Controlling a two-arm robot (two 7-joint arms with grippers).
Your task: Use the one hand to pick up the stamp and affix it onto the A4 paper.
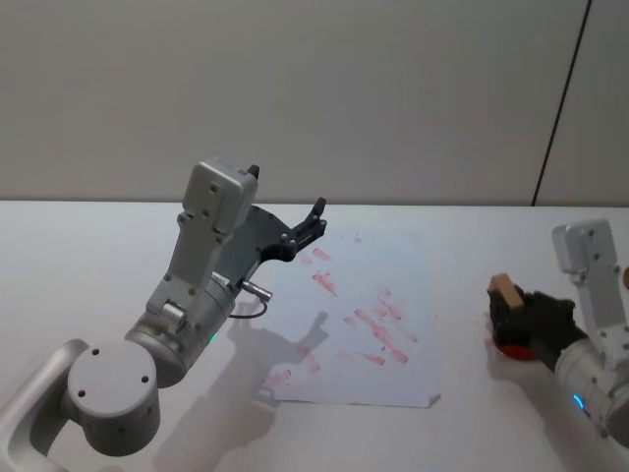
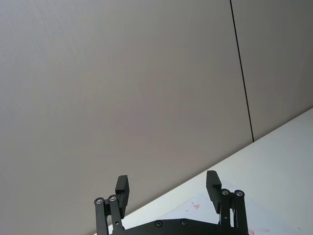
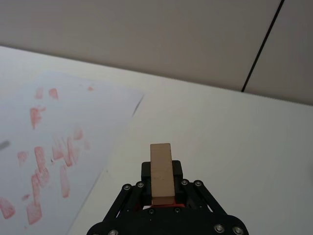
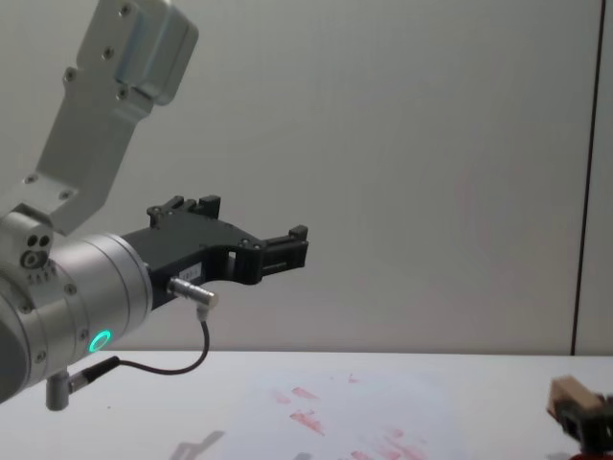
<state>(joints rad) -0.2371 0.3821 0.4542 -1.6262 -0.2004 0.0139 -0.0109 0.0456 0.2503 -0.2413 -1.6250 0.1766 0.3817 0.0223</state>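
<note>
Your right gripper is clenched on the flat sides of the stamp, a small wooden block, likely light and stiff, a sound hold, off to the right of the A4 paper; your left gripper hangs spread open above the paper's left edge.

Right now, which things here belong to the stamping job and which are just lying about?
In the job: pale wooden block stamp; black right gripper clamping it; white print-marked A4 paper; red pad beneath.
Idle: black left gripper, open, raised; white table.

A4 paper on table; stamp right of it, in right pincer.
</note>
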